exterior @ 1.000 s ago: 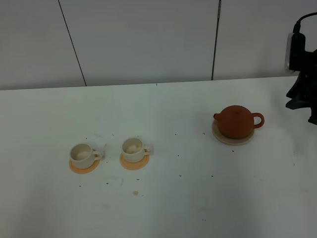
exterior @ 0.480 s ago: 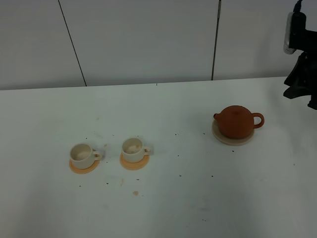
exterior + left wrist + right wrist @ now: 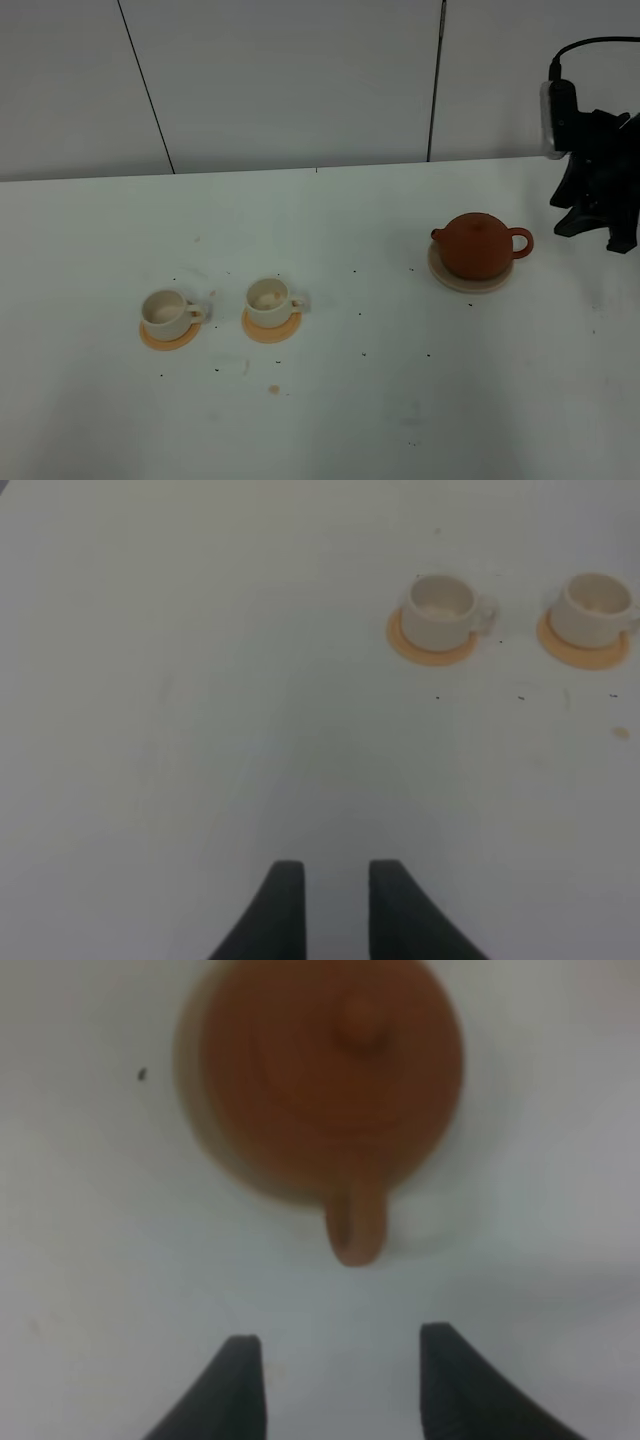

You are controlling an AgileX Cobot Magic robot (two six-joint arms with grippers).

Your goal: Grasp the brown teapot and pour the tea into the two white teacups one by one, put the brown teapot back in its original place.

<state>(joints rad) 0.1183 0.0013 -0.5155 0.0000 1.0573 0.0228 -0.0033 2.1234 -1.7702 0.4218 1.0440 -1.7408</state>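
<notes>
The brown teapot (image 3: 478, 244) sits upright on the pale beige disc (image 3: 466, 284) at the right of the table, handle pointing right. My right gripper (image 3: 600, 234) hovers to its right, open and empty. In the right wrist view the teapot (image 3: 330, 1070) on the disc (image 3: 197, 1130) lies ahead, and its handle (image 3: 355, 1225) points at the gap of my gripper (image 3: 340, 1360). The two white teacups (image 3: 166, 312) (image 3: 269, 300) stand at the left on orange coasters. My left gripper (image 3: 332, 880) is narrowly open and empty, well short of the cups (image 3: 441, 608) (image 3: 596, 606).
Orange coasters (image 3: 168, 340) (image 3: 272, 328) lie under the cups. Small dark specks and a brownish stain (image 3: 273, 389) dot the white table (image 3: 350, 400). A grey panelled wall (image 3: 300, 80) rises behind the table's far edge.
My right arm has moved left, toward the teapot's handle side. The teapot, the cups and the left gripper have not moved.
</notes>
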